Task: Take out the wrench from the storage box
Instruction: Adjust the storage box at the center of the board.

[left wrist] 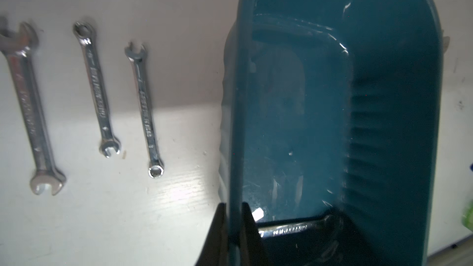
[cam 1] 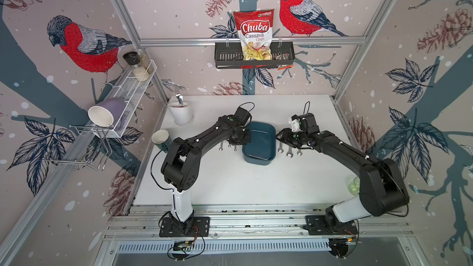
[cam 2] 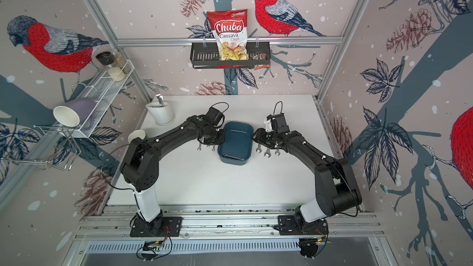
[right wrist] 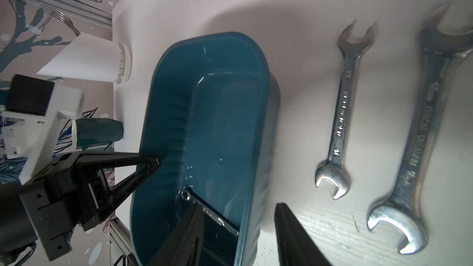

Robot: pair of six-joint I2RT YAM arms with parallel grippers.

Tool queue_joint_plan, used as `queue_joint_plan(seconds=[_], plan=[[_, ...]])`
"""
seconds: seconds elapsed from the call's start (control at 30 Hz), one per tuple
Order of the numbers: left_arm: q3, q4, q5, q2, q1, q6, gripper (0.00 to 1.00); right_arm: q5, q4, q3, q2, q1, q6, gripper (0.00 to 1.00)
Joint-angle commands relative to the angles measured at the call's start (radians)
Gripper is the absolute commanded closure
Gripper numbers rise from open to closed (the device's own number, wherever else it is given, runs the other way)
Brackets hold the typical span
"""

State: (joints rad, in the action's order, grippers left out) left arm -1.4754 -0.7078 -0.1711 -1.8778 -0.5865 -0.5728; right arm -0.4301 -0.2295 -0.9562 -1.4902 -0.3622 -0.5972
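Observation:
The storage box [cam 1: 266, 134] [cam 2: 242, 131] is a shallow dark teal tray in the middle of the white table. One chrome wrench [left wrist: 289, 230] [right wrist: 212, 213] lies on its floor along the near short wall. My left gripper [cam 1: 244, 138] [left wrist: 234, 223] is shut on the box's left rim, one finger inside and one outside. My right gripper [cam 1: 277, 136] [right wrist: 239, 205] is open and straddles the right wall: one finger [right wrist: 190, 229] hangs over the wrench inside, the other finger [right wrist: 289, 229] is outside above the table.
Three small wrenches [cam 1: 227, 147] [left wrist: 97, 90] lie left of the box and three larger ones [cam 1: 289, 150] [right wrist: 343, 108] lie to its right. A white cutlery cup [cam 1: 181, 113] and a teal mug [cam 1: 161, 139] stand at the back left. A black wall basket [cam 1: 225, 56] holds a chips bag.

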Motion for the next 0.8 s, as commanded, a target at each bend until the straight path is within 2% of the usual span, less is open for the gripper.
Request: queue_joint_plan(seconds=[0.0, 0.2, 0.43, 0.57, 0.67, 0.77], plan=[[-0.025, -0.153, -0.223, -0.005, 0.008, -0.02, 1.0, -0.019, -0.036, -0.006, 0.037, 0.006, 0.032, 0.49], [-0.054, -0.301, -0.295, -0.003, 0.009, -0.04, 0.98, -0.028, -0.053, -0.001, 0.077, 0.017, 0.043, 0.48], [-0.02, -0.357, -0.289, 0.028, 0.012, -0.033, 0.98, -0.041, -0.059, 0.002, 0.087, 0.019, 0.049, 0.48], [-0.016, -0.319, -0.209, 0.021, 0.012, -0.046, 0.99, -0.05, -0.047, 0.01, 0.084, 0.019, 0.049, 0.48], [0.027, -0.204, -0.14, 0.029, 0.002, -0.076, 1.0, -0.054, -0.047, 0.013, 0.07, 0.02, 0.055, 0.48], [0.079, -0.09, -0.02, 0.041, -0.011, -0.116, 1.0, -0.055, -0.033, 0.019, 0.052, 0.019, 0.054, 0.48]])
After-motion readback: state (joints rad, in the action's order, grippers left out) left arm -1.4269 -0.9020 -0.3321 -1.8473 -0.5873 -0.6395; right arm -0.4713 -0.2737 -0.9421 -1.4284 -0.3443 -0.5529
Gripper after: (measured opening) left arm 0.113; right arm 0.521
